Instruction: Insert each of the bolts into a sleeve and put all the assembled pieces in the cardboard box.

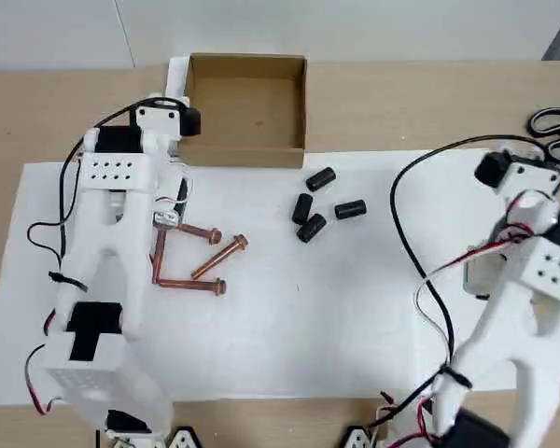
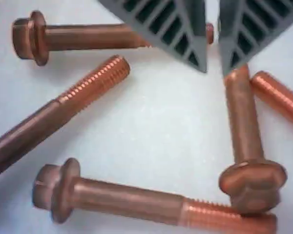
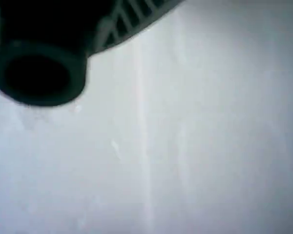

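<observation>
Left gripper (image 2: 213, 63): jaws slightly apart, holding nothing. The tips hang just above the copper bolts (image 2: 136, 200), and one tip is directly over the threaded end of a bolt. Five bolts lie loose on the white sheet (image 1: 355, 317), and two of them touch at a head. In the high view this cluster lies left of centre, under the left arm (image 1: 121, 215).

Right gripper (image 3: 88, 29): pinching a black sleeve (image 3: 36, 73), which is off the sheet with its open bore facing the wrist camera. The right arm (image 1: 532, 308) is at the right edge of the high view.

Four loose sleeves (image 1: 311, 228) lie grouped just right of centre, well apart from the bolts. The cardboard box (image 1: 247, 154) stands open at upper centre, at the sheet's upper edge. Scissors (image 1: 555, 126) lie on the table at upper right.
</observation>
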Controlling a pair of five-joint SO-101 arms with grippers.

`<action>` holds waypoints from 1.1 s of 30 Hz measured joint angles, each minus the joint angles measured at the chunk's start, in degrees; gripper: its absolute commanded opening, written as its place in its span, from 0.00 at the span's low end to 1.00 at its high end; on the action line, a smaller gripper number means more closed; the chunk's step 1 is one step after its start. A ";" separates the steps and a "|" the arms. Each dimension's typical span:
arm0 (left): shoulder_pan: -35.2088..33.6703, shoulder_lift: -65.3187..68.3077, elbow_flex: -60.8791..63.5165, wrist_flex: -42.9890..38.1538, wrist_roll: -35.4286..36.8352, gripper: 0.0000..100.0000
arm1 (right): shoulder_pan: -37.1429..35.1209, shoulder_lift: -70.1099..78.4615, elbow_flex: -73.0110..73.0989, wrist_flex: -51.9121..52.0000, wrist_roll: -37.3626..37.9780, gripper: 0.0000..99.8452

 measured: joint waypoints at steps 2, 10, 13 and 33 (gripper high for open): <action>0.00 1.85 -0.35 0.00 0.00 0.02 | 0.62 -1.05 1.23 0.00 0.18 0.00; 0.00 5.36 -0.53 -0.70 0.00 0.08 | 0.88 -2.20 3.08 0.00 0.35 0.00; 0.00 5.36 -0.62 -1.05 0.00 0.08 | 0.88 -2.20 3.08 0.00 0.35 0.00; -5.45 10.02 -0.70 -3.08 -2.55 0.08 | 0.88 -2.20 3.08 0.00 0.35 0.00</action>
